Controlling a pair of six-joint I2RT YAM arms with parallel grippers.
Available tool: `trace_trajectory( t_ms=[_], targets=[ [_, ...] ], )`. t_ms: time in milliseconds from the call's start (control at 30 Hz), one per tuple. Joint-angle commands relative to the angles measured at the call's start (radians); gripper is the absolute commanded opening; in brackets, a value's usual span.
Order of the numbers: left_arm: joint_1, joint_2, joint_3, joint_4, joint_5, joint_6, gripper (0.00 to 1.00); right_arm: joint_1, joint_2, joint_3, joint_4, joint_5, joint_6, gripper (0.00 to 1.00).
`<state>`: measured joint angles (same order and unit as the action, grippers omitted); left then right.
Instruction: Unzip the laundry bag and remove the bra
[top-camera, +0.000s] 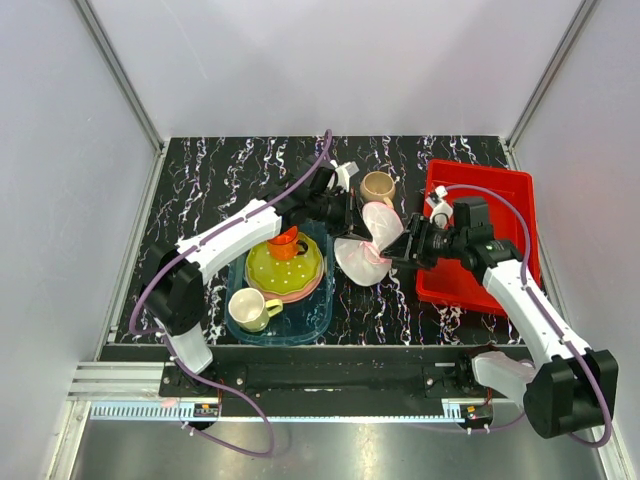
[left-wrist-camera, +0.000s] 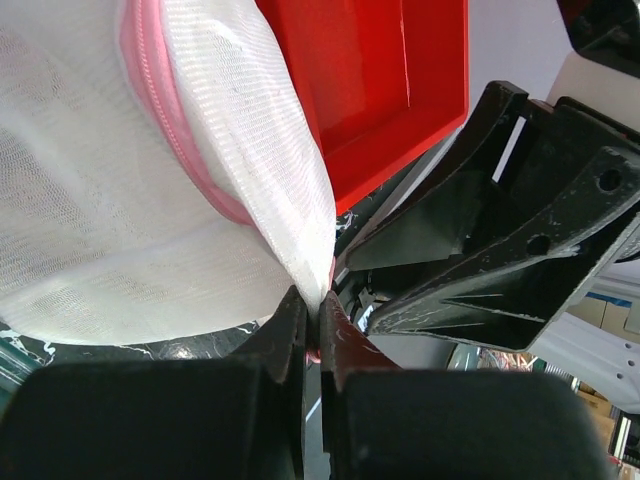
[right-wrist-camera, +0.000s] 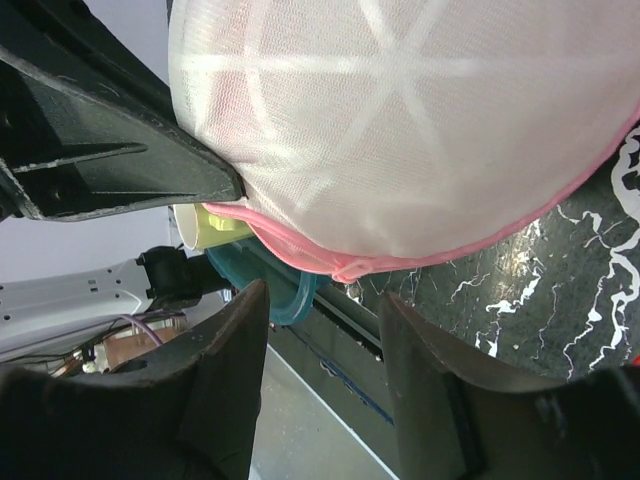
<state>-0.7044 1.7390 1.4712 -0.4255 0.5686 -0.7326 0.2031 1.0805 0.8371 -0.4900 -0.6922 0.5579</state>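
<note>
Lead: Grip status, L arm?

Spotter: Clamped. Fingers of the left gripper (left-wrist-camera: 318, 305) are together on a pinch of the laundry bag (left-wrist-camera: 110, 210), at a mesh corner right by the pink zip edging (left-wrist-camera: 165, 120).

Lead: R arm?

Spotter: Fingers of the right gripper (right-wrist-camera: 325, 298) are apart w/ nothing btwn them. Bag sits just ahead of them, no contact as far as I can tell.

Lead: Bag position overall?

Spotter: Held up over the marble table (top-camera: 230, 170) btwn the two grippers, mid-table, just left of the red tray (left-wrist-camera: 390, 80). L arm is on its far-left side, R arm on its right. Can't tell if the low edge rests on the tabletop.

Lead: Bra?

Spotter: Not out yet. Pinkish cast shows thru the mesh from above, prob the bra (top-camera: 382, 222) inside. Shape isn't readable.

Lead: What does the next move turn on?

Spotter: Zip line vs R fingers. In the R wrist view the edging curves from low-left to upper-right, across the front of the finger gap. Its lowest bit, a small pink nub, lies just above and ahead of that gap. Could be the pull, can't confirm. R gripper is free and nearer that spot. My read: R closes there and runs along the edging while L anchors.
</note>
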Motion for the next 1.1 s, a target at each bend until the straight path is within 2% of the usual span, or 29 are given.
trace_trajectory(
  t_ms=[0,500,600,633,733,967,1067],
  targets=[
    [-0.007,0.002,0.054,0.036,0.034,0.016,0.0,0.031,0.027,0.005,0.08,-0.013,0.019,0.57],
    [-0.01,0.008,0.046,0.06,0.036,0.004,0.0,0.068,0.013,-0.024,0.13,0.014,0.037,0.49],
    [-0.01,0.013,0.051,0.063,0.04,0.004,0.0,0.067,-0.019,-0.027,0.082,0.098,0.022,0.49],
    [-0.01,0.013,0.049,0.064,0.04,0.004,0.0,0.068,-0.025,-0.033,0.077,0.159,0.026,0.49],
    [-0.01,0.013,0.051,0.065,0.04,0.004,0.0,0.068,-0.018,-0.041,0.08,0.209,0.057,0.52],
    [-0.012,0.004,0.031,0.083,0.039,-0.007,0.0,0.068,0.056,-0.027,0.116,0.181,0.073,0.58],
    [-0.01,-0.004,0.023,0.083,0.037,-0.007,0.0,0.073,0.065,-0.017,0.139,0.123,0.073,0.59]
  ],
)
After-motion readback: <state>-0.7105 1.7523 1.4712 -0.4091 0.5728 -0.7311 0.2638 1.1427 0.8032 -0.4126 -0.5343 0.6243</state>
